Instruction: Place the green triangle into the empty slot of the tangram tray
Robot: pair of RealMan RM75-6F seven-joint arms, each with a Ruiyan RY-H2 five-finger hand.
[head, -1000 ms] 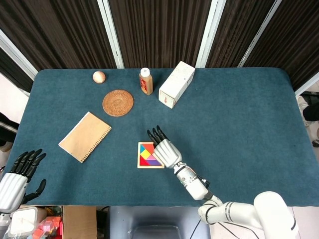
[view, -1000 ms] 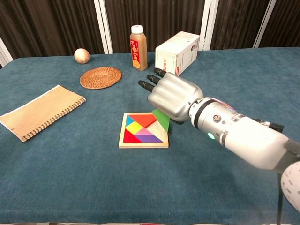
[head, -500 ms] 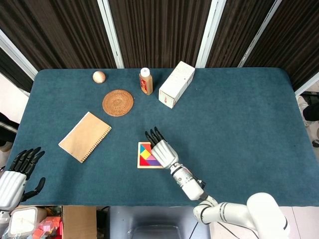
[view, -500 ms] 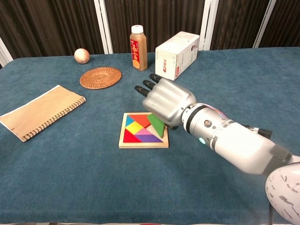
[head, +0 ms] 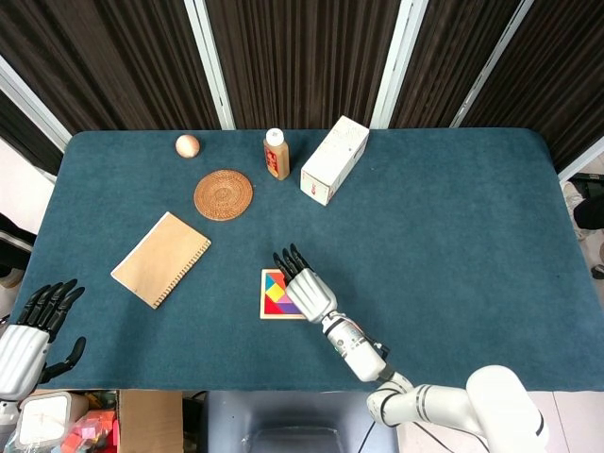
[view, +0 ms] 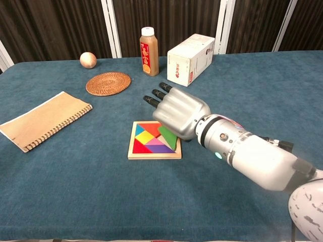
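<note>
The right robot hand [view: 179, 113] hangs over the right side of the tray [view: 151, 154], palm down, its dark fingertips [view: 154, 96] stretched toward the far edge of the surface [view: 75, 201]. Under the palm it holds the green triangle [view: 169, 136], which shows below the hand, tilted, its lower edge over the tray's right part; whether that edge touches the tray cannot be told. In the head view the right robot hand [head: 307, 288] covers the tray's [head: 269, 307] right half and hides the triangle.

The tray lies near the middle of the surface, slightly toward the near edge, with red, blue, yellow, orange and purple pieces showing in its left part.

The left robot hand [head: 28, 330] sits off the near left corner of the surface, holding nothing, its dark fingers spread apart. The chest view does not show it.

Toward the left edge a tan notebook [view: 43, 121] lies flat at an angle, its spiral binding on the side nearer the tray. Beyond it, a round woven coaster [view: 108, 83] lies flat, and a small ball [view: 88, 60] rests near the far edge. A bottle [view: 147, 45] with a white cap stands upright at the far edge, and just to its right lies a white box [view: 191, 55].
</note>
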